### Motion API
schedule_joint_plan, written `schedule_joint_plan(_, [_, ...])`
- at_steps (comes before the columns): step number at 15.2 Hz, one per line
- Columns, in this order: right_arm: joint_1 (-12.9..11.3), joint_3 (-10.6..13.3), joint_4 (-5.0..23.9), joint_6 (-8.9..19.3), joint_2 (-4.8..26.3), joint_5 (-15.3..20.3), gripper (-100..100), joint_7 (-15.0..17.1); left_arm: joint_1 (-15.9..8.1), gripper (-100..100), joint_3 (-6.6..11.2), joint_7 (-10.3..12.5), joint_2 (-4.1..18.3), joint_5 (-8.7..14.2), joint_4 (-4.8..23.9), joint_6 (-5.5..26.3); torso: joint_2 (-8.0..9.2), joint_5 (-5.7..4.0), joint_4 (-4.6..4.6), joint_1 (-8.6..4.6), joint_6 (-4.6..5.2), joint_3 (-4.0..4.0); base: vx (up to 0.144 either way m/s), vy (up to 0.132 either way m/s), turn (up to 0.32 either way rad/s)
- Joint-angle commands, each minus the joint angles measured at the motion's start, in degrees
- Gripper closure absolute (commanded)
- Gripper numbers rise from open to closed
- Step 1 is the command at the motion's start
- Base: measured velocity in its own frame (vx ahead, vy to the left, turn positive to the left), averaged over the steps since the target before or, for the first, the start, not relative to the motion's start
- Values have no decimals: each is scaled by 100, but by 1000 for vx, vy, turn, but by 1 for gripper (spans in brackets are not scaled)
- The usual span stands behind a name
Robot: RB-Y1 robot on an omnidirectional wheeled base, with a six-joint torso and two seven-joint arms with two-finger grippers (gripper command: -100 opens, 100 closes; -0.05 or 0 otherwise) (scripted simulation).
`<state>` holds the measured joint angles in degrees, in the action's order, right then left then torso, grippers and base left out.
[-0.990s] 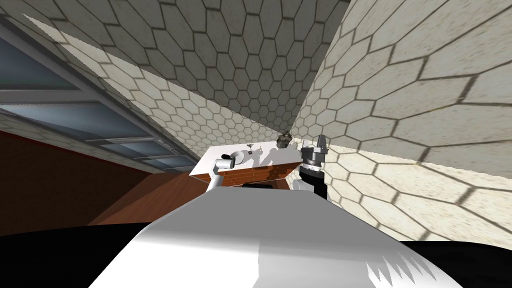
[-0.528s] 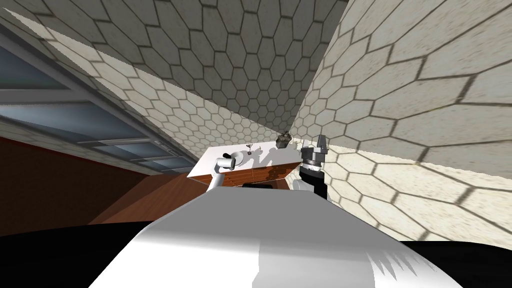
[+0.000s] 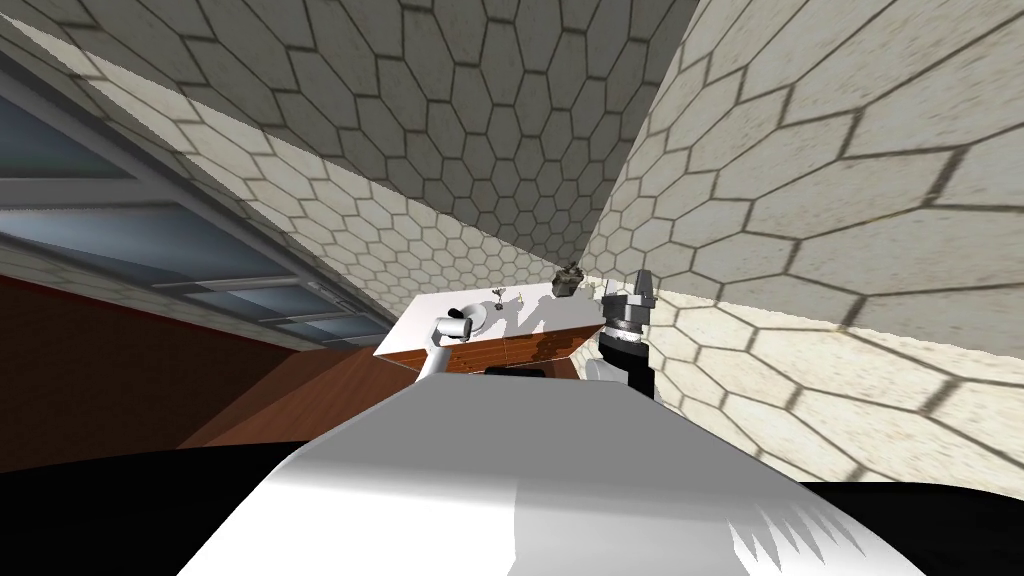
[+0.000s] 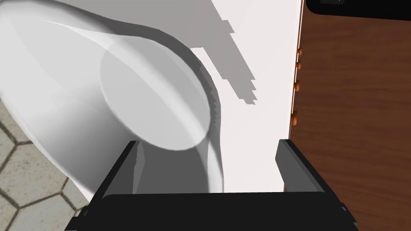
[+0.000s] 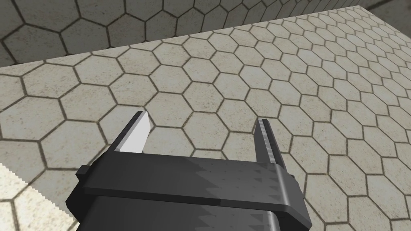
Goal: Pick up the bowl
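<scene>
The white bowl sits on the white countertop. The left gripper is right at it, fingers spread astride its near wall, so it looks ready to pinch. The right gripper, likewise spread, is raised well apart.

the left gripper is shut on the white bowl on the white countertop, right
Not quite. The left gripper is open, not shut: the left wrist view shows its fingers standing wide apart, with the rim of the plain white round bowl between them. The bowl does sit on the white countertop.
</scene>
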<state>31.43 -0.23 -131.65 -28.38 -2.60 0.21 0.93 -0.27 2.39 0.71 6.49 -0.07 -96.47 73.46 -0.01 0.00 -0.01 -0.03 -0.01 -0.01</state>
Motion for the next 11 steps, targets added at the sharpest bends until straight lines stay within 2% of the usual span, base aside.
schedule_joint_plan(1, [0,0,0,0,0,0,0,0,0,-100,0,0,0,0,0,0,0,0,0,0,0,0,0,0,0])
schedule_joint_plan(2, [0,0,0,0,0,0,0,0,-2,100,0,1,-1,-2,20,-29,1,0,0,0,0,1,0,0,0])
schedule_joint_plan(6, [0,0,0,0,0,0,0,0,0,100,-1,3,-5,2,21,-27,0,-2,1,-1,1,1,0,0,0])
schedule_joint_plan(7, [0,0,0,0,0,0,0,0,11,100,0,-1,6,6,-166,146,-1,-2,1,0,1,0,2,2,-13])
schedule_joint_plan(9, [0,0,0,0,0,0,0,0,25,100,-1,-2,12,11,-328,298,1,-5,5,-1,1,3,-4,3,-9])
schedule_joint_plan(10, [0,0,0,0,0,0,0,0,30,100,-1,-3,13,13,-382,348,3,-6,6,-2,1,4,-7,0,-5])
schedule_joint_plan(11, [0,0,0,0,0,0,0,0,21,100,-4,0,7,6,-301,263,5,-6,6,-3,0,5,0,0,0])
